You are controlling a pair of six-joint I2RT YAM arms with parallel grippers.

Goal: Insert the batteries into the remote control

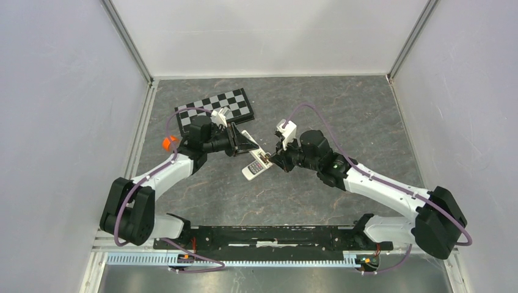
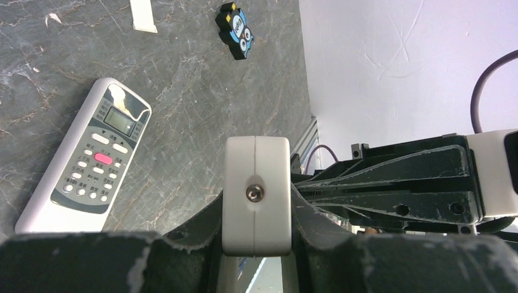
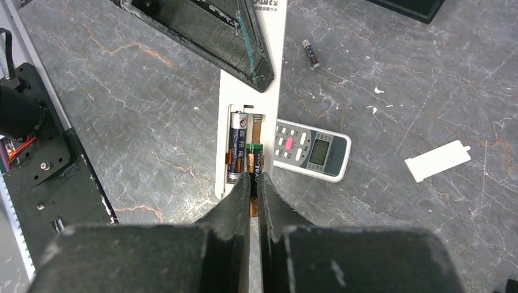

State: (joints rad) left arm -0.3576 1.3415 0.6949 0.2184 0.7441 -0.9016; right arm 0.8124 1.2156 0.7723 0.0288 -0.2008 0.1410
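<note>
The slim white plastic bar-shaped remote control (image 3: 250, 101) is held with its back turned up, and it seems to be lifted off the grey marbled table (image 3: 140, 122). The left gripper (image 1: 239, 141) is clenched on its far part. The battery recess is open. One black-and-blue cylindrical battery (image 3: 237, 146) already lies in the left slot.

The right gripper (image 3: 253, 183) is fully closed, with its fingertips against the near end of a green-and-black cylindrical battery (image 3: 255, 157), which lies along the right slot, parallel to the first one. Whether its far end touches the contact, I cannot tell.

I judge the step in hand is to seat this second cell. To do it well, the far end should meet its contact first, and then the near end should go down until both cells lie level. The cell must stay straight along the slot, because a small tilt can jam it on the wall of the recess. The left grip should give firm support against this push. The polarity marks are too small to read here. The fingers should move away only when the cell sits flat.

A third small battery (image 3: 311, 54) lies loose on the table, well apart. The flat white cover (image 3: 437, 160) waits near the wider grey-white remote with a dark screen (image 3: 311, 149), which lies partly under the white one.
</note>
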